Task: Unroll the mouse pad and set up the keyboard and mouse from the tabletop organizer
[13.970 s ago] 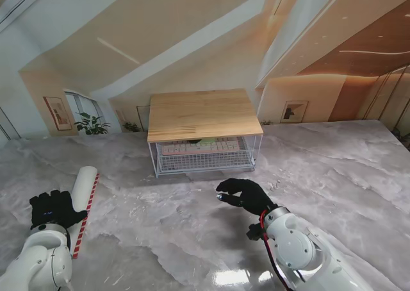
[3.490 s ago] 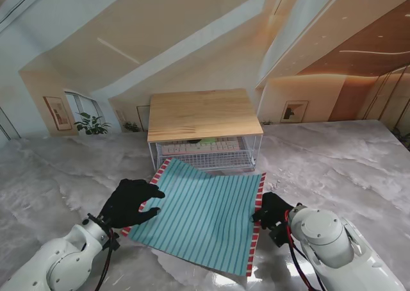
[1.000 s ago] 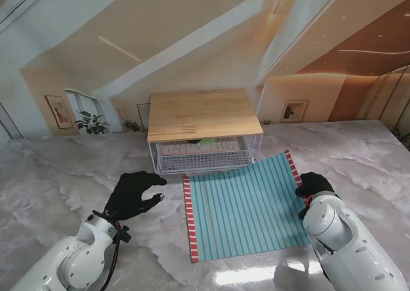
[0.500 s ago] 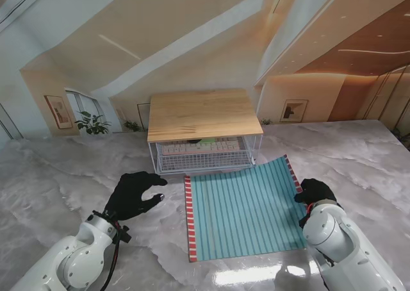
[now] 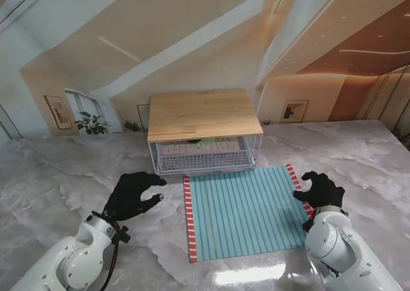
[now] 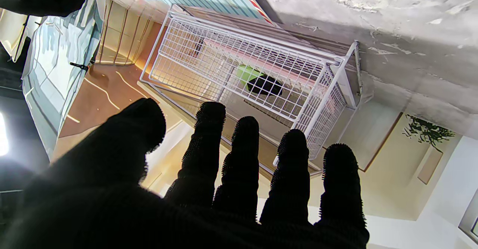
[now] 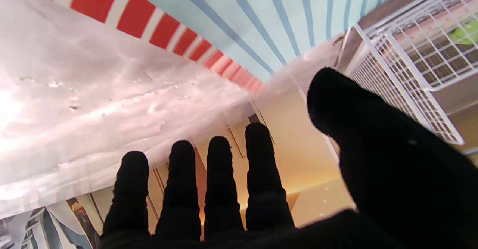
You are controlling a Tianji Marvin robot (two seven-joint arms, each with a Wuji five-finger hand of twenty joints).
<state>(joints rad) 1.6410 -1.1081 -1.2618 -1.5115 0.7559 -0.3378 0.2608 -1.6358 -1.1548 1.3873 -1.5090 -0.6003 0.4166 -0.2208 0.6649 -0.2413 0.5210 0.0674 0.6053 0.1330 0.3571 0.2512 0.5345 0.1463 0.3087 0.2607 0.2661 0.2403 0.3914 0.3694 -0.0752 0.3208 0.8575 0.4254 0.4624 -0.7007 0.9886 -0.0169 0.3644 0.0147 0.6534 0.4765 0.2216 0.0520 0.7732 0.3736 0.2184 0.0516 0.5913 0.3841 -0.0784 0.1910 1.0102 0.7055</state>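
Pad (image 5: 246, 209) lies flat before organizer (image 5: 204, 132); both hands (image 5: 132, 195) (image 5: 322, 188) open, empty; reaching through wire risks snagging fingers or dragging pad.

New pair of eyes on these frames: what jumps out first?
The teal striped mouse pad with red-and-white edges lies flat at centre, just in front of the white wire organizer with a wooden top. A black-gloved robot hand flanks it on each side, left and right, both open.

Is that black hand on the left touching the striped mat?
Apart. The stand view shows bare marble between the left hand and the mouse pad.
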